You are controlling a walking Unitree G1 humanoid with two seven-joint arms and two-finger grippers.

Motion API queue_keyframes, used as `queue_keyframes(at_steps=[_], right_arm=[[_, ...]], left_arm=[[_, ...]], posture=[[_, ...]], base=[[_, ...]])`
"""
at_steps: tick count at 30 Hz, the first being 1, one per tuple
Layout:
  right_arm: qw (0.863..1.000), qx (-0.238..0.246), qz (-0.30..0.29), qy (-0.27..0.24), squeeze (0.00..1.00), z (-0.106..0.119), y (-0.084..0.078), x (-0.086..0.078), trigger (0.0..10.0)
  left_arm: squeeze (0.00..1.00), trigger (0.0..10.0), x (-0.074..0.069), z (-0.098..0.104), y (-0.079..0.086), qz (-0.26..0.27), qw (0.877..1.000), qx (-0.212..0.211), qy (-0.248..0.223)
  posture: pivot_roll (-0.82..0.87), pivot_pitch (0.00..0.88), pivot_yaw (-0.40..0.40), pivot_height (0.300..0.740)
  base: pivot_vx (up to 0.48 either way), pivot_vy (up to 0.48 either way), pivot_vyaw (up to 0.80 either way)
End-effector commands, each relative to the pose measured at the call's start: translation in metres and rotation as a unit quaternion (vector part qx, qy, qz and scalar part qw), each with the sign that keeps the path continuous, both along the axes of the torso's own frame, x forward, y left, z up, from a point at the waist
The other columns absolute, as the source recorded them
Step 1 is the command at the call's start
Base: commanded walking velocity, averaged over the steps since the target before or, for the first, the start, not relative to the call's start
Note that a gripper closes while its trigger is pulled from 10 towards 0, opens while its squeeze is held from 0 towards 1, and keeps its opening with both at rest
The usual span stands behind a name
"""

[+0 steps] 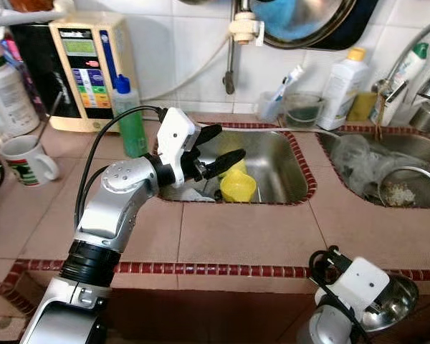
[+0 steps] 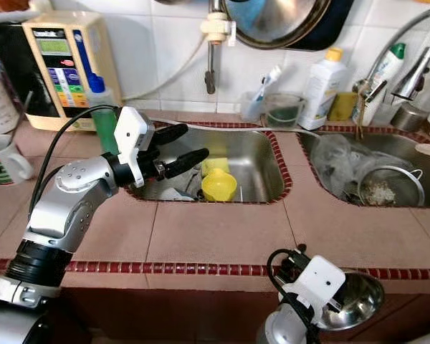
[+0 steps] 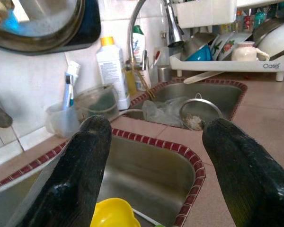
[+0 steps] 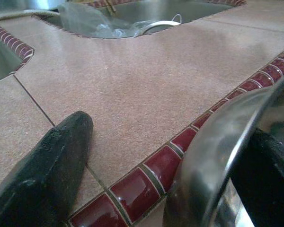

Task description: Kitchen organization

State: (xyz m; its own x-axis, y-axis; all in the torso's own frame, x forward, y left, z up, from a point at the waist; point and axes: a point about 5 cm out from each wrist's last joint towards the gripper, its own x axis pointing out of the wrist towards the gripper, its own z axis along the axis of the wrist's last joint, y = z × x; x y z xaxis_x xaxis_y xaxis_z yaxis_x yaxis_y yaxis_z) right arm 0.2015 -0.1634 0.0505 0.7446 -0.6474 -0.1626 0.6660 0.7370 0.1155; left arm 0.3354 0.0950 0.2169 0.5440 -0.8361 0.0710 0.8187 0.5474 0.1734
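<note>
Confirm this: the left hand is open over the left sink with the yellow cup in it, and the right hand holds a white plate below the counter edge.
Not a white plate: the right hand holds a steel bowl, as both eye views show. The rest stands: the left hand is open over the left sink with the yellow cup.

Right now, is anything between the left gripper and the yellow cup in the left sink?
Nothing visible blocks it. The left gripper, fingers open, is over the left sink, and the yellow cup sits just below and beyond the fingers with open space between. The right gripper is down by the counter edge, holding a steel bowl.
</note>
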Motion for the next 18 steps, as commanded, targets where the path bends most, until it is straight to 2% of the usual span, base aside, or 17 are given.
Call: queue_keyframes(at_steps=[1, 18], right_arm=[[0.962, 0.001, 0.123, -0.244, 0.00, 0.1582, -0.0027, 0.0923, 10.0], [0.962, 0.001, 0.123, -0.244, 0.00, 0.1582, -0.0027, 0.0923, 10.0]], left_arm=[[0.00, 10.0, 0.0000, 0.0065, -0.0022, -0.006, 1.000, 0.002, -0.011], [0.00, 10.0, 0.0000, 0.0065, -0.0022, -0.006, 1.000, 0.002, -0.011]], posture=[[-0.17, 0.094, 0.060, 0.740], [-0.17, 0.094, 0.060, 0.740]], base=[[0.000, 0.000, 0.00], [0.000, 0.000, 0.00]])
